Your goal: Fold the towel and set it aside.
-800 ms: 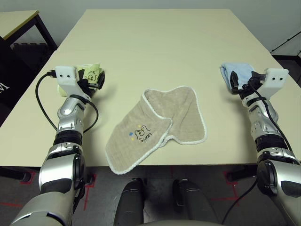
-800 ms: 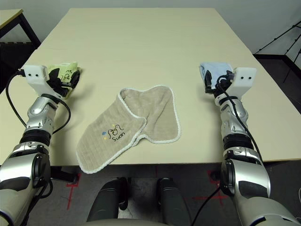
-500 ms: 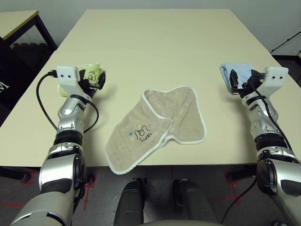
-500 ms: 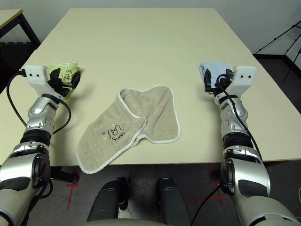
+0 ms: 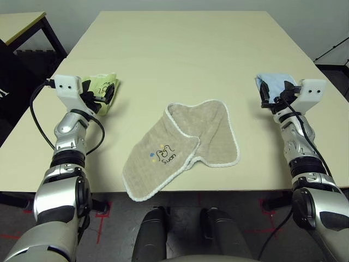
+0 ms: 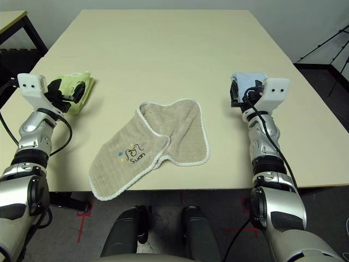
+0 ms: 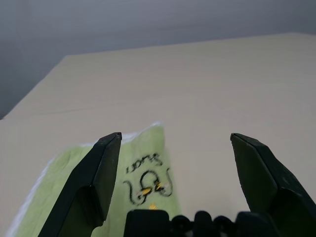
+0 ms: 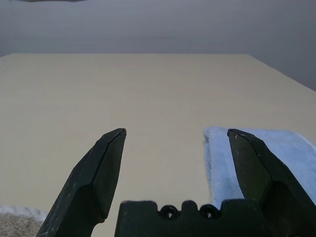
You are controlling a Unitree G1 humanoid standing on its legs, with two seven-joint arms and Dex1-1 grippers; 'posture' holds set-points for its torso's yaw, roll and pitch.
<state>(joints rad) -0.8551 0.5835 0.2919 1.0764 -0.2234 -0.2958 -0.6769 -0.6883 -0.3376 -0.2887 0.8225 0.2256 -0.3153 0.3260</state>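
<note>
A: Left pincer (image 7: 175, 140), state?

B: Spread wide, nothing between the fingers. It hangs over the green towel (image 5: 102, 87) near the surface's (image 5: 180, 49) left edge; contact can't be told.

A: Right pincer (image 8: 177, 134)?

B: Same, fully spread and empty. It sits at the blue towel (image 5: 275, 84) on the right side, above its near end.

A: The towel (image 5: 182, 147) itself?

B: Tan, white edging, lying loose and half doubled over at the front middle of the surface, between the two arms and well apart from both pincers. One lobe runs toward the near edge, its corner just reaching over it. The "Swan" mark (image 5: 162, 153) faces up on that lobe.

A: Anything the wrist views add?

B: Left wrist view shows a stitched mark on the green towel, partly behind a finger (image 7: 94, 182). Right wrist view catches a tan corner of the towel at its edge, beside the finger (image 8: 96, 175), and the blue towel past the other finger.
</note>
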